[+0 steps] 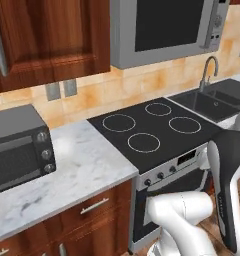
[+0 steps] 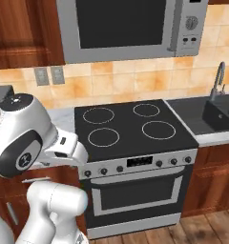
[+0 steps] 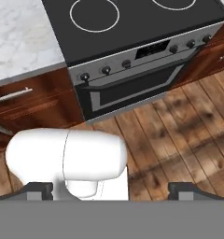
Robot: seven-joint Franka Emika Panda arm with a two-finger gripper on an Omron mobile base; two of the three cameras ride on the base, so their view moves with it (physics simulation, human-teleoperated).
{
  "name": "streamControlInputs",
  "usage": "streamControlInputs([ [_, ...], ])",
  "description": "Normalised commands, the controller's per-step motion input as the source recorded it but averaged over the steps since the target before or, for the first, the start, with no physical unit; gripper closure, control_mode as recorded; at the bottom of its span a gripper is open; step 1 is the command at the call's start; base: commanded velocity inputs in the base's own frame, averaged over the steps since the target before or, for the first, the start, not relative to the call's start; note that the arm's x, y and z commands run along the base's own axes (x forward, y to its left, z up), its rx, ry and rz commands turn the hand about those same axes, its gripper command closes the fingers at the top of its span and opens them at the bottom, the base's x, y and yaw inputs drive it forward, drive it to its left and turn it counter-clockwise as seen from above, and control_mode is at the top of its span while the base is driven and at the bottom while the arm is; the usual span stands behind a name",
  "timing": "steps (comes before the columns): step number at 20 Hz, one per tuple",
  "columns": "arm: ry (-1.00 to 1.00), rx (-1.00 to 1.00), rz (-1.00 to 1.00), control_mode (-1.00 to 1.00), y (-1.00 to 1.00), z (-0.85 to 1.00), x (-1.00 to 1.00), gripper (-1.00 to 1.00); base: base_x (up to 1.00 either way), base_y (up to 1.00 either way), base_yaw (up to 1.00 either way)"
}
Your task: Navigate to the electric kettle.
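gripper (image 3: 111, 189) spread, over wooden floor (image 3: 179, 135), stove (image 3: 132, 28)

A black four-ring stove (image 2: 130, 125) sits under a grey microwave (image 2: 130, 26). A toaster oven (image 1: 19, 147) rests on the marble counter (image 1: 82, 170); a sink (image 1: 212, 102) lies opposite.

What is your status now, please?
Pincer open, holding nothing. Facing the stove, sink on its right. Floor ahead bare.

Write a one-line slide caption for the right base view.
Robot base faces a black four-burner stove with oven below, microwave above, sink at right; gripper open.
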Motion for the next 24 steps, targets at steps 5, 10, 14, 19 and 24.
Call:
streamControlInputs([
  [5,0.00,0.00,0.00,1.00,0.00,0.00,0.00,-1.00,0.50,-1.00,-0.01],
  [10,0.00,0.00,0.00,1.00,0.00,0.00,0.00,-1.00,0.04,-1.00,0.00],
  [14,0.00,0.00,0.00,1.00,0.00,0.00,0.00,-1.00,0.00,-1.00,0.00],
  [19,0.00,0.00,0.00,1.00,0.00,0.00,0.00,-1.00,0.00,-1.00,0.01],
  [24,0.00,0.00,0.00,1.00,0.00,0.00,0.00,-1.00,0.00,-1.00,0.13],
])
